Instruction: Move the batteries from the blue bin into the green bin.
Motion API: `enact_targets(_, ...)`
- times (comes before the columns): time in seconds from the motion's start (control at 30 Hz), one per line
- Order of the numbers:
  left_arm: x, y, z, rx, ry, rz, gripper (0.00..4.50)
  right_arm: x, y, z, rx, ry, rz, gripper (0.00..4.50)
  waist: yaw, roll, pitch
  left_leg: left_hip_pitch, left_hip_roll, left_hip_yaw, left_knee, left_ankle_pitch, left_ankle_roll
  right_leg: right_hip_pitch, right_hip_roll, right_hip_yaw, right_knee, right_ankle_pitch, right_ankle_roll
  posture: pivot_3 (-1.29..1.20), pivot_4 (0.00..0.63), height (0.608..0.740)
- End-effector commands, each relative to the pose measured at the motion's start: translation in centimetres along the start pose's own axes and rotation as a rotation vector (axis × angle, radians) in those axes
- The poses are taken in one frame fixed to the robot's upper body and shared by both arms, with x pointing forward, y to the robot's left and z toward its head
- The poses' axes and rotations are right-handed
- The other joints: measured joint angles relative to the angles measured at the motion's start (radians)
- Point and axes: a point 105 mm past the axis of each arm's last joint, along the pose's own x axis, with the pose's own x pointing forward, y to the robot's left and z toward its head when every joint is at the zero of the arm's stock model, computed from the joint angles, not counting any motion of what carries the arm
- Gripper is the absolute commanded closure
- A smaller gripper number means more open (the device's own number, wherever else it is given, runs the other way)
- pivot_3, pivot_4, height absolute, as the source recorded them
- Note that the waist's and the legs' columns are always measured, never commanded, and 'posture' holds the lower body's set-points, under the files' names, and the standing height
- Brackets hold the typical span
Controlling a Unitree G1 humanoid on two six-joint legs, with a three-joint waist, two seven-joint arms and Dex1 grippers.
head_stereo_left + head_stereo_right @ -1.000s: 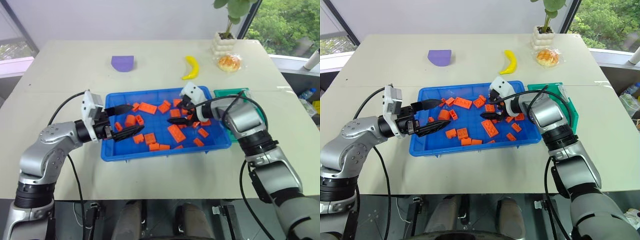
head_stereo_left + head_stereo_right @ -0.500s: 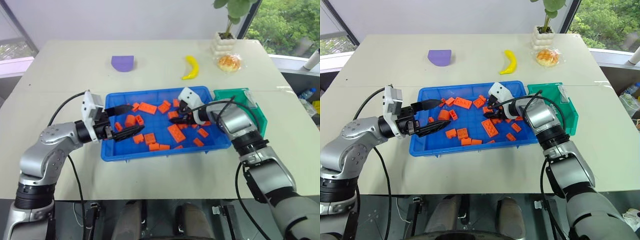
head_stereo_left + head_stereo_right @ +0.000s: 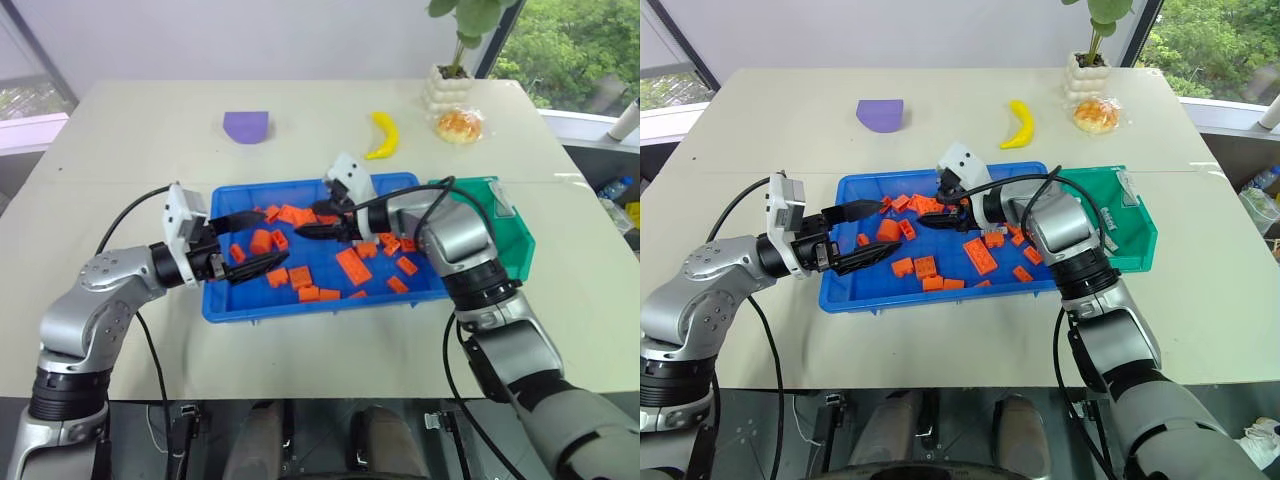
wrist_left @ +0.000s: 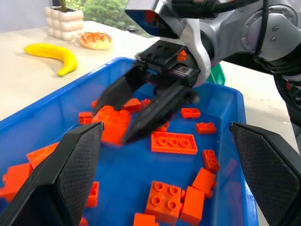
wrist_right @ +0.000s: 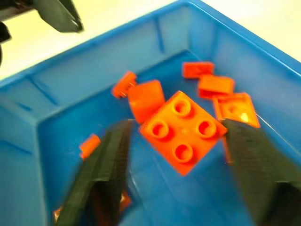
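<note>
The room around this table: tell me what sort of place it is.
Probably an office or lab corner set up for robot trials. A large pale table stands by windows with trees outside, and loose props sit on it: a bright-blue plastic tray of orange plastic blocks, a yellow banana and a potted plant.

Silver arms, black cables, black-fingered right hand (image 3: 315, 224).

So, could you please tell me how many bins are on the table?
2: the blue bin sits in the middle of the table, and the green bin stands against its right end.
</note>
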Motion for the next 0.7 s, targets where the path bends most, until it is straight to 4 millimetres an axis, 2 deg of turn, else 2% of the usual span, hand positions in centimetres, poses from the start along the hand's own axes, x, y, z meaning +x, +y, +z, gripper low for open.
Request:
enact_targets(0.03,0.0,-0.4,1.2,0.034,-0.039,-0.022,0.00,-0.3,0.1,0.2,-0.059,0.001,-0.012,0.02,-0.002,0.000,0.000,0.000,0.000,0.000,0.000,0.000,0.000,0.000,0.000,0.000,0.000,0.000,0.000,0.00,0.150,0.739)
enact_targets(0.23,0.0,-0.4,1.1,0.031,-0.039,-0.021,0.00,-2.6,-3.6,-1.5,-0.109,0.088,-0.156,0.02,-0.003,0.000,0.000,0.000,0.000,0.001,-0.001,0.000,0.000,-0.001,0.000,0.000,0.000,0.000,0.000,0.00,0.150,0.739)
enact_targets(0.4,0.1,-0.4,1.1,0.028,-0.042,-0.023,0.00,-4.0,-5.6,-3.2,-0.109,0.146,-0.213,0.02,-0.006,0.000,0.000,0.000,0.000,0.001,-0.001,0.000,0.000,-0.001,0.000,0.000,0.000,0.000,0.000,0.00,0.150,0.739)
enact_targets(0.7,0.1,-0.5,1.2,0.027,-0.046,-0.021,0.00,-4.6,-5.9,-5.2,-0.219,0.248,-0.201,0.02,-0.005,0.000,0.000,0.000,0.001,0.001,-0.001,0.000,0.000,-0.001,0.000,0.000,0.000,0.000,0.000,0.00,0.150,0.739)
